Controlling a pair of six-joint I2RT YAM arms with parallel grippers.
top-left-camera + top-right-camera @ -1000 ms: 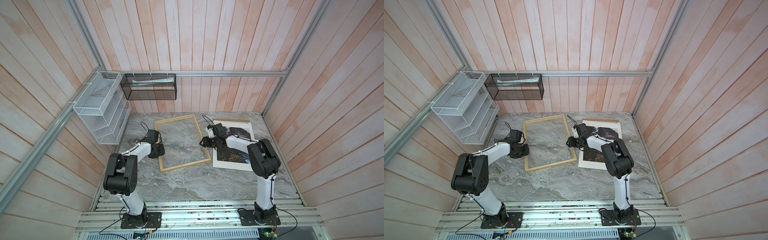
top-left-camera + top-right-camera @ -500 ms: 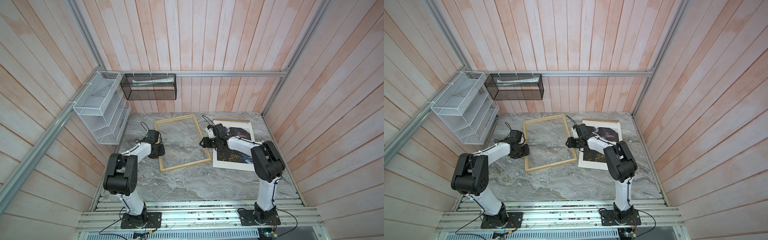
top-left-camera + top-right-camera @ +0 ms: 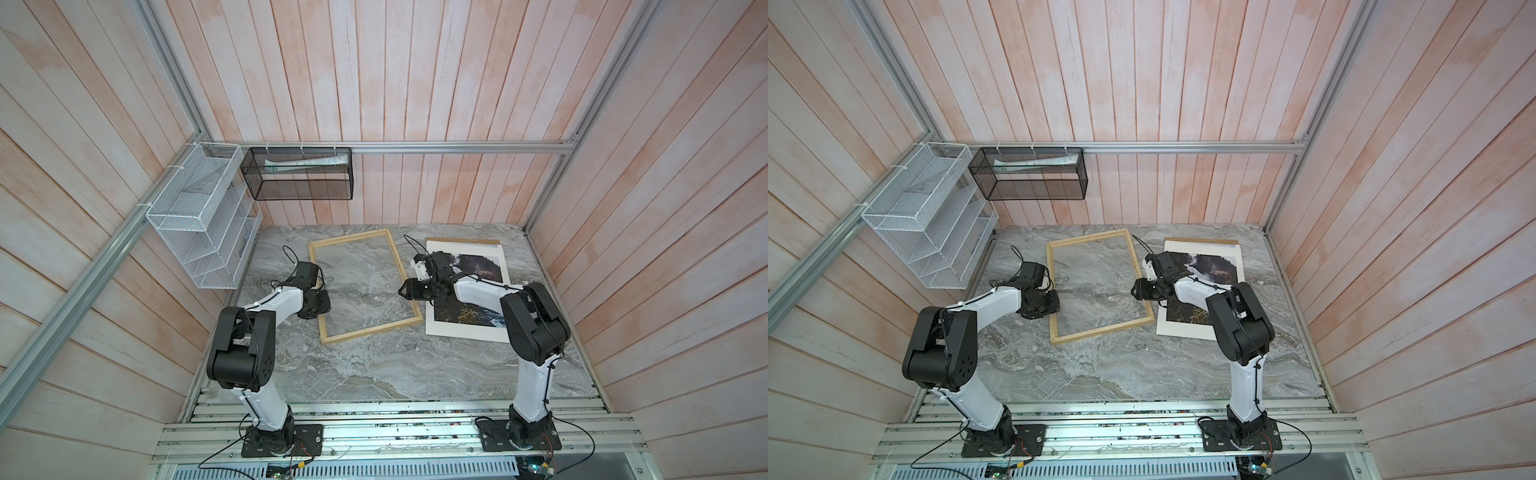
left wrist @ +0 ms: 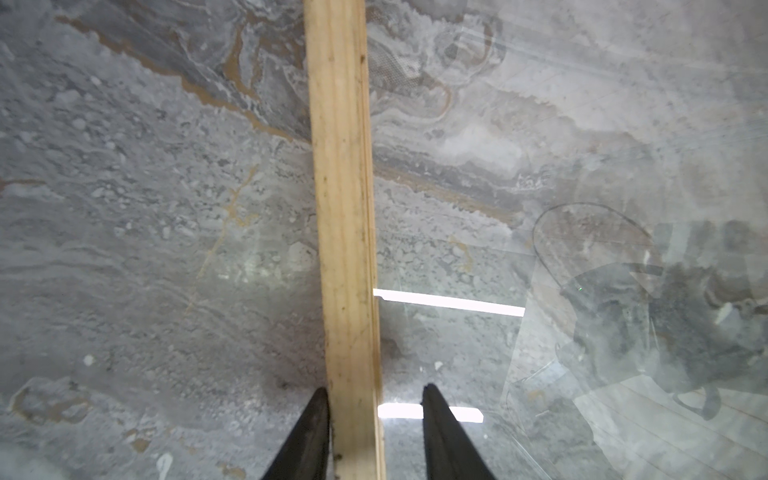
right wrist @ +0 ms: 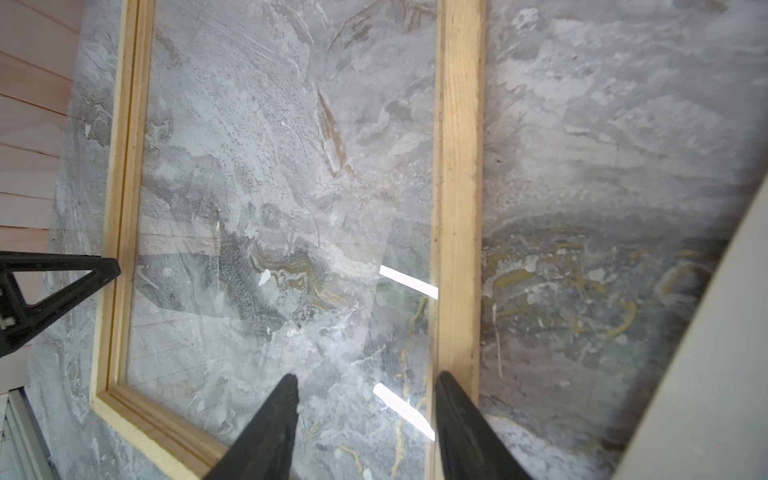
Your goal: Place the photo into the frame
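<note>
Nearest: bare marble surface [image 3: 374, 365]. The frame [image 3: 372, 331] lies flat on it, left of centre and slightly askew, with marble visible through the pane.

Left pincer [image 3: 323, 300] sits low at the frame's left rail, jaws apart and astride it. One finger [image 4: 311, 432] is against the rail's outer side, the other stands clear over the pane.

Right pincer [image 3: 401, 289] is above the right rail, jaws apart, gripping nothing.

The photo [image 3: 461, 328] lies flat, picture up, just beside the frame's right side, with the right arm crossing above it.

A brown panel [image 3: 461, 240] shows past the photo's far edge.

On the walls: black mesh basket [image 3: 299, 178], white wire rack [image 3: 199, 224].
</note>
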